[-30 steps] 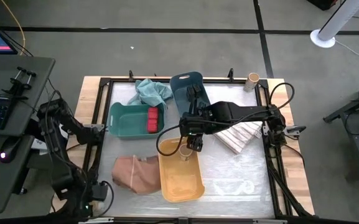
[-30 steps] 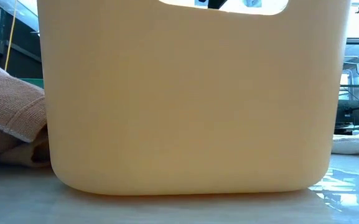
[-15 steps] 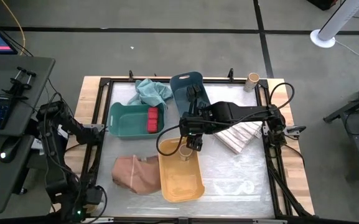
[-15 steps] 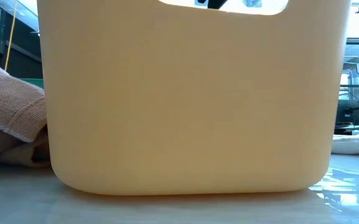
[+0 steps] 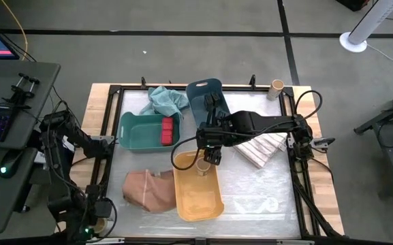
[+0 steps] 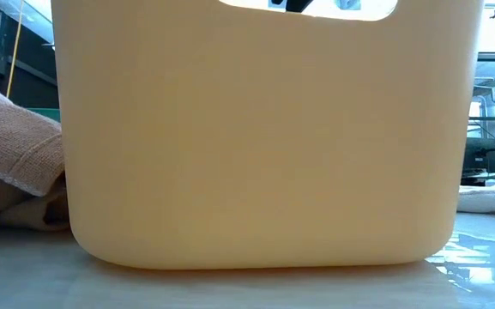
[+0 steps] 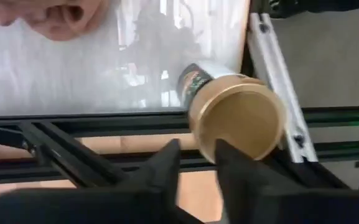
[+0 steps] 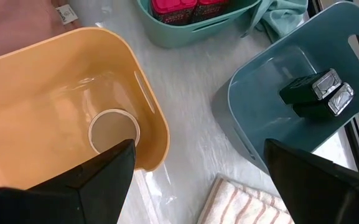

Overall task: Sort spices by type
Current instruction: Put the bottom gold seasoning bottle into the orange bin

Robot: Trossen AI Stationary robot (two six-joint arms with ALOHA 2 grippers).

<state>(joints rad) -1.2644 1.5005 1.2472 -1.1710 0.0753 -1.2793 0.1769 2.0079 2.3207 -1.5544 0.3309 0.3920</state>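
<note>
Even overhead light, soft shadows; glare on the desk film; near yellow bin blurred.

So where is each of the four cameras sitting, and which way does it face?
High view: overhead, straight down on the table and both arms.
Low view: table height, filled by the yellow bin; no arm shows.
Left wrist view: at the table's edge frame, its fingers beside a tan jar.
Right wrist view: above the yellow bin, open fingers over a tan jar inside.
Shared: high and right wrist views both show the blue bin.
</note>
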